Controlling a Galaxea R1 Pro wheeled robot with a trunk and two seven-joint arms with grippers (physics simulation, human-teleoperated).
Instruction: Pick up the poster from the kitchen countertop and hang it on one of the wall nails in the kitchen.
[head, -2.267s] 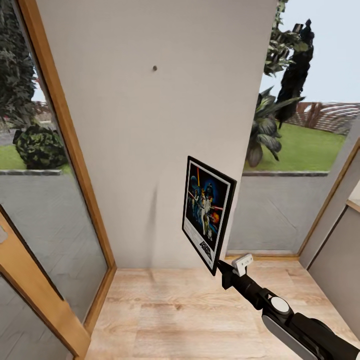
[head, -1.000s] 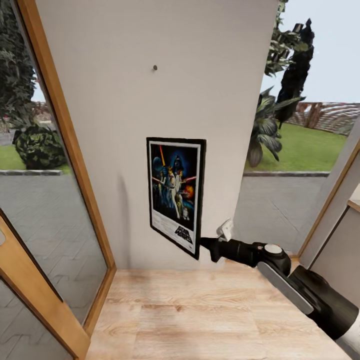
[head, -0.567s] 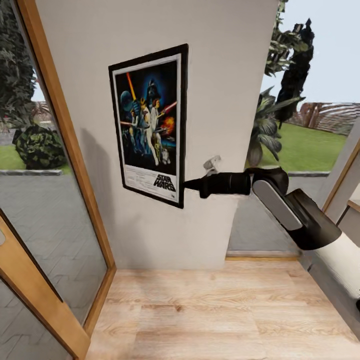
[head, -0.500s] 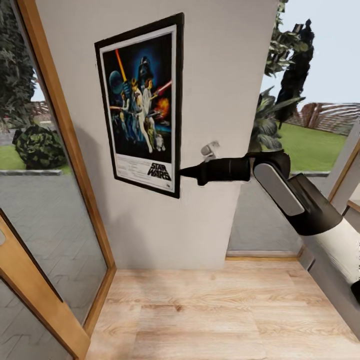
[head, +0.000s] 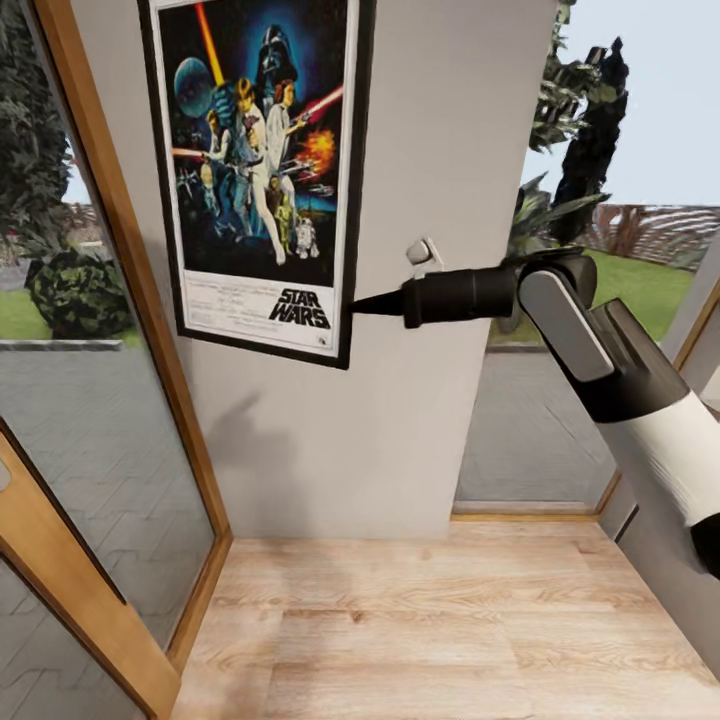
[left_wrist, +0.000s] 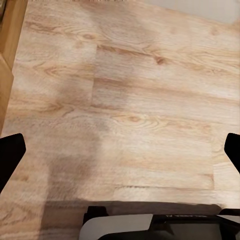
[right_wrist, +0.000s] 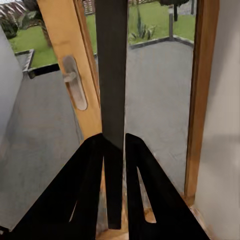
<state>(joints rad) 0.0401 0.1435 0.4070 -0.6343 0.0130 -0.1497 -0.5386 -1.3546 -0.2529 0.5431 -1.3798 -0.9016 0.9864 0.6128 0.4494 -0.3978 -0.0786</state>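
The Star Wars poster (head: 255, 170) stands upright and clear of the grey wall (head: 440, 130), its top cut off by the head view's upper edge. My right gripper (head: 358, 303) is shut on its lower right frame edge, the arm reaching in level from the right. In the right wrist view the poster (right_wrist: 111, 75) appears edge-on as a dark strip clamped between the black fingers (right_wrist: 90, 185). The wall nail is hidden behind the poster. My left gripper (left_wrist: 120, 155) hangs open over the wood floor. The countertop is out of view.
A glass door with a wood frame (head: 110, 230) and a metal handle (right_wrist: 75, 82) stands at the left of the wall. A tall window (head: 560, 400) lies to the right. Pale plank floor (head: 420, 630) spreads below, and a grey cabinet side (head: 690, 560) is at the far right.
My right arm has lifted the poster from near the floor up along the wall and leftward. It has turned to face me and now covers the nail's spot.
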